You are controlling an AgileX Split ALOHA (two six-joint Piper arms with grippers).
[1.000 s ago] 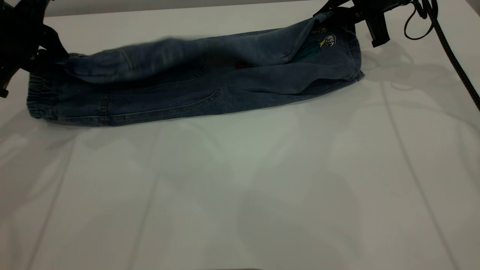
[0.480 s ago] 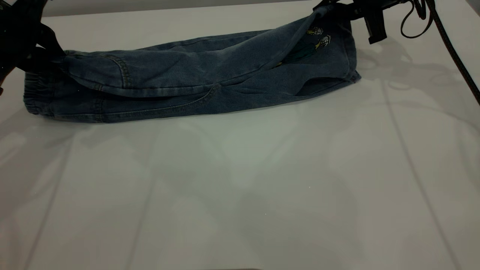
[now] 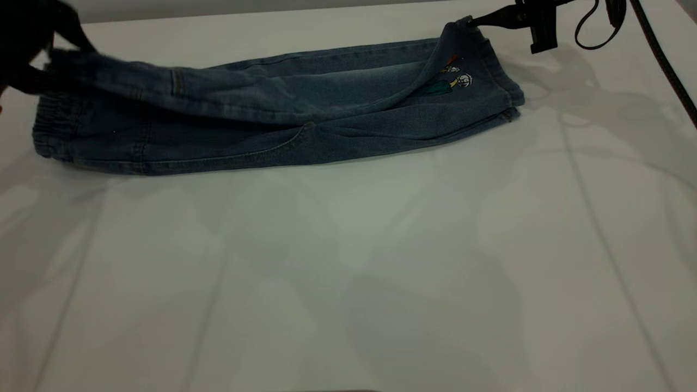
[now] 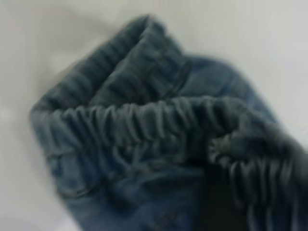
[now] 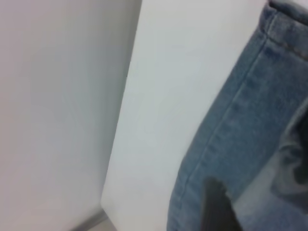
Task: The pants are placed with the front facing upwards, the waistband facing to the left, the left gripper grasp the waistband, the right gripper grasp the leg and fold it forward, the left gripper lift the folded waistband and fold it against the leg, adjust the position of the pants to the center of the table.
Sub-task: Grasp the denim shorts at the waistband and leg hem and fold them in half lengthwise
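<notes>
The pants (image 3: 272,125) lie folded lengthwise across the far part of the table (image 3: 348,272), waistband at the left. My left gripper (image 3: 46,60) is shut on the upper layer of the ruched waistband (image 4: 144,120) and holds it a little above the lower layer (image 3: 52,128). At the far right, my right gripper (image 3: 479,20) is shut on the hem of the leg (image 3: 468,65), lifted near the cartoon print (image 3: 454,81). In the right wrist view one dark finger (image 5: 216,207) lies on the denim leg (image 5: 250,125).
A black cable (image 3: 659,54) runs from the right arm along the table's far right corner. The table's far edge (image 5: 120,144) lies just behind the leg hem. White tabletop fills the whole near half.
Both grippers have moved toward the far edge, keeping their hold. The upper denim layer is drawn tighter and flatter, and the whole pants have slid slightly away from the near side.
</notes>
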